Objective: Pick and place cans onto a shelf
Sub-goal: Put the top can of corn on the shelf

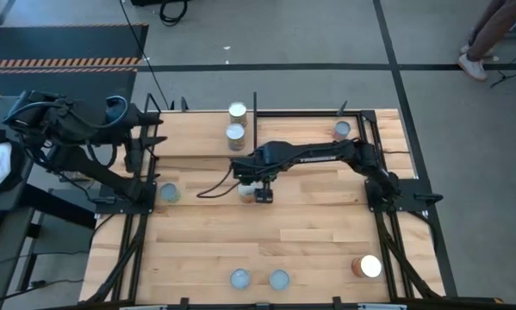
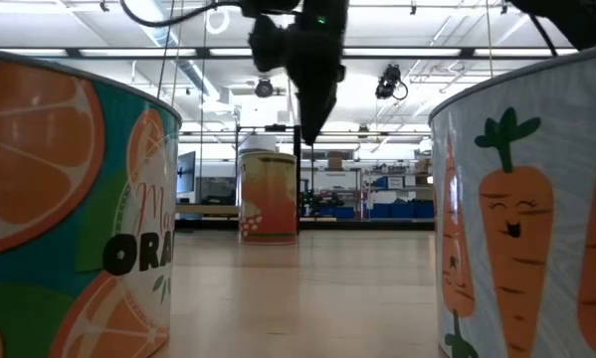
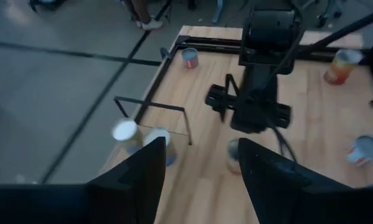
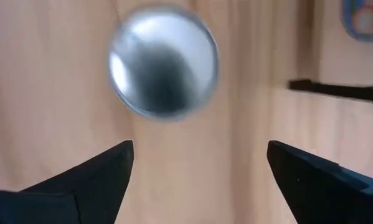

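Note:
My right gripper [image 1: 252, 184] hangs open near the table's middle, pointing down above a silver-topped can [image 4: 163, 62] that stands upright on the table [image 1: 244, 192]. Its fingers are clear of the can. In the low view the gripper [image 2: 309, 109] hangs above and just beside this can [image 2: 268, 194]. My left gripper [image 3: 202, 155] is open and empty, held high by the table's far left corner [image 1: 154, 138]. Two cans [image 1: 237, 111] [image 1: 234, 133] stand at the far edge by the shelf's black rods [image 3: 154, 107].
Other cans stand on the table: one at the left [image 1: 168, 193], one at the far right [image 1: 341, 130], two at the near edge [image 1: 239, 278] [image 1: 278, 278] and one at the near right [image 1: 367, 266]. The near-edge cans fill the low view's sides [image 2: 69, 199] [image 2: 526, 199].

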